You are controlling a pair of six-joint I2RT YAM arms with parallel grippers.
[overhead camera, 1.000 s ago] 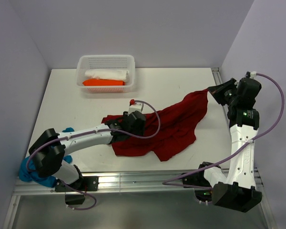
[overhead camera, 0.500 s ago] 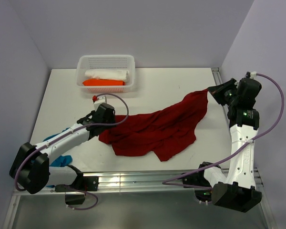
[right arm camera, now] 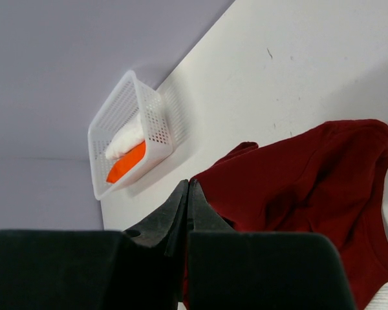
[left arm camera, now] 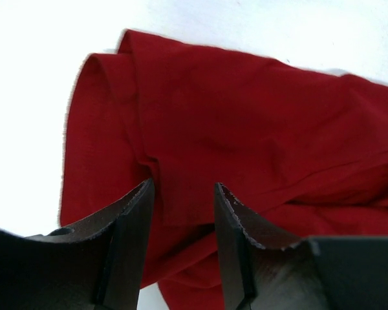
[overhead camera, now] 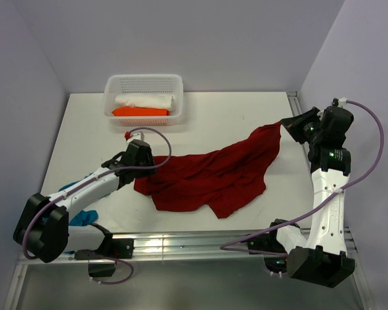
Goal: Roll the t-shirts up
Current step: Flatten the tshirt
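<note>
A dark red t-shirt lies spread across the table, its far right corner lifted. My right gripper is shut on that corner, and in the right wrist view its jaws meet at the red cloth. My left gripper is at the shirt's left end. In the left wrist view it stands open just over a folded sleeve edge of the red shirt. A teal-blue t-shirt is heaped under the left arm.
A white perforated basket stands at the back left and holds an orange roll and a white roll. Walls close in on the left, back and right. A metal rail runs along the near table edge.
My left gripper has travelled from the shirt's middle to its left end, and its jaws have narrowed. The shirt's left part now lies flatter. The right arm has not moved.
</note>
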